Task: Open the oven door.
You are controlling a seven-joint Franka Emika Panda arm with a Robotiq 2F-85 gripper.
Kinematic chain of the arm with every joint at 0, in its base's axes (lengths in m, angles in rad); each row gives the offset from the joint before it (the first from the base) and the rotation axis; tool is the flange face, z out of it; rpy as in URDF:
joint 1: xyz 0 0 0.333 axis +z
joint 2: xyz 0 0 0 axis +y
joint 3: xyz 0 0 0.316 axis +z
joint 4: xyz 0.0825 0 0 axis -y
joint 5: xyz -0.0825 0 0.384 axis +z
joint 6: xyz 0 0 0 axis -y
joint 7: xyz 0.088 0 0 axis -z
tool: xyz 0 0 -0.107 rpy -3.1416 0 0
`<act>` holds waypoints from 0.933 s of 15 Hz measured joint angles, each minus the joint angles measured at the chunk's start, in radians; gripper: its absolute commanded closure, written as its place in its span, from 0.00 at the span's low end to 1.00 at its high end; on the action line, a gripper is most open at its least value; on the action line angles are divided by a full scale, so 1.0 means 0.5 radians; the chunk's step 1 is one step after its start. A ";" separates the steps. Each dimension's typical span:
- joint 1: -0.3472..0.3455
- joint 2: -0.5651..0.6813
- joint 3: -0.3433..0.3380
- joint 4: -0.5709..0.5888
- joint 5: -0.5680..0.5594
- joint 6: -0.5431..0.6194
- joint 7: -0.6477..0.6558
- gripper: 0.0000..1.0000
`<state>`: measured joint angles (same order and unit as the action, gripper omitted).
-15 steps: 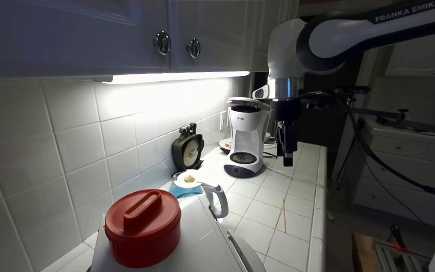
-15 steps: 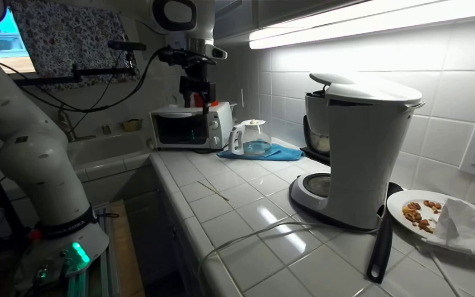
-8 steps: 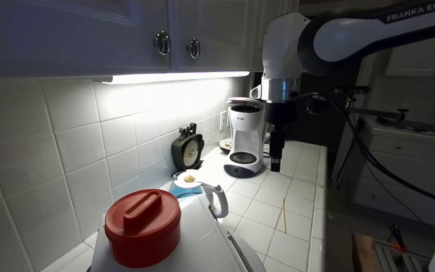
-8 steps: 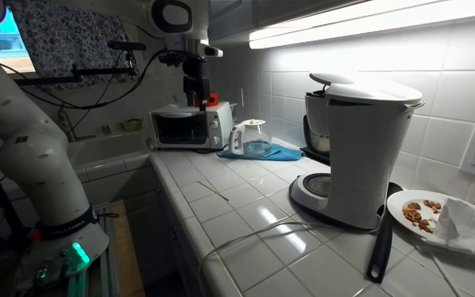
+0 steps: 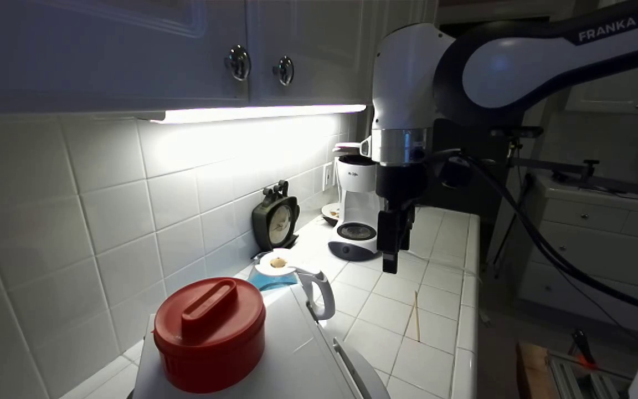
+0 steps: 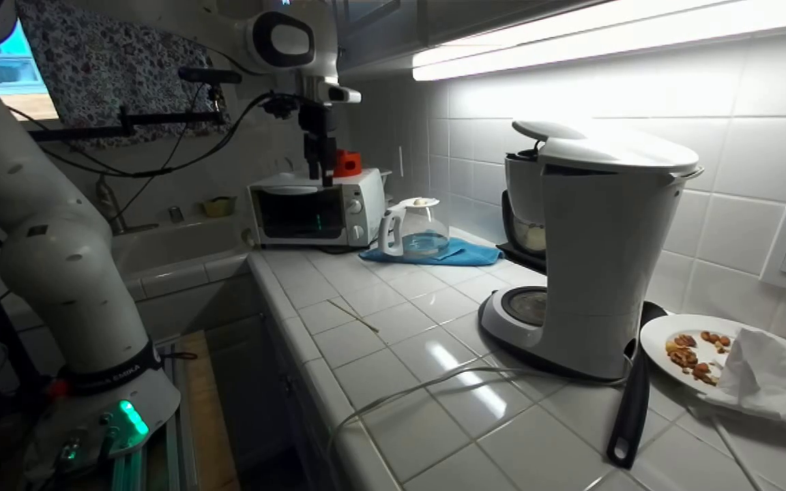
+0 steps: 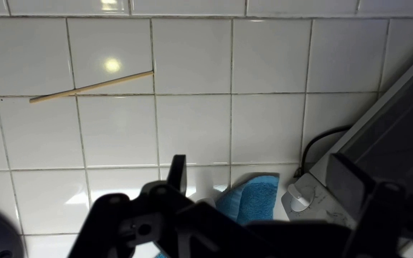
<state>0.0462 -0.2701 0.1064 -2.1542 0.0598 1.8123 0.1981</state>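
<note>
The white toaster oven [image 6: 368, 204] stands at the end of the tiled counter. Its dark glass door [image 6: 301, 215] looks closed, with a white handle [image 6: 292, 190] along its upper edge. In an exterior view the oven's top [image 5: 291, 354] and the curved handle [image 5: 359, 366] show at the bottom. My gripper [image 5: 397, 256] points down in the air above the counter, in front of the oven and apart from it; it also shows in an exterior view [image 6: 321, 174]. In the wrist view the gripper [image 7: 262, 171] is open, fingers wide apart, nothing between them; the oven knob [image 7: 300, 198] shows beyond.
A red lidded container [image 5: 208, 338] sits on the oven. A glass carafe [image 6: 424, 228] stands on a blue towel [image 6: 468, 252] beside it. The white coffee maker [image 6: 598, 273] stands farther along. A thin stick [image 7: 91, 87] lies on the counter. Cabinets [image 5: 308, 50] hang above.
My gripper has moved closer to the oven, shifting left in an exterior view. The wrist has turned somewhat. The oven and its door have not moved.
</note>
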 measured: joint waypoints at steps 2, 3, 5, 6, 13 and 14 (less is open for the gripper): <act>0.024 0.006 0.003 0.000 0.073 0.021 0.012 0.00; 0.032 0.006 0.003 0.000 0.098 0.033 0.012 0.00; 0.036 0.006 0.003 0.000 0.109 0.039 0.012 0.00; 0.036 0.006 0.002 0.000 0.110 0.039 0.012 0.00; 0.011 0.055 0.005 -0.008 0.096 0.005 0.271 0.00; 0.015 0.073 0.010 -0.008 0.103 0.005 0.308 0.00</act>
<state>0.0536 -0.2337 0.1114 -2.1582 0.1111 1.8147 0.3521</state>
